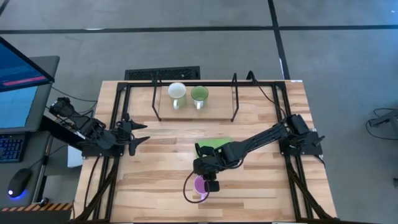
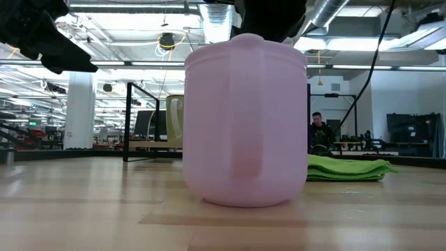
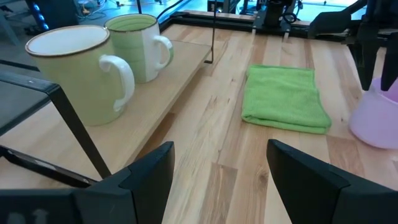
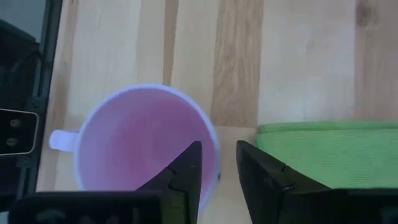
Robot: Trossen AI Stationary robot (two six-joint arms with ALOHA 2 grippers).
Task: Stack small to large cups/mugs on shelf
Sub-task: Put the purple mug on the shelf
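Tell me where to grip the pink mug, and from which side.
Grip the pink mug by its rim wall, coming straight down: it stands upright, mouth open. The right gripper already straddles the rim opposite the handle, one finger inside, one outside, beside the green cloth.

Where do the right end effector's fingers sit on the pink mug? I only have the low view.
Observer: The right end effector straddles the rim of the pink mug on the side nearest the green cloth, one finger inside, one outside, not yet closed.
Operator: How many mugs are on the shelf?
Observer: Two, the white mug and the green mug, side by side on the shelf.
Operator: And the left arm?
Observer: The left end effector hangs open, holding nothing.
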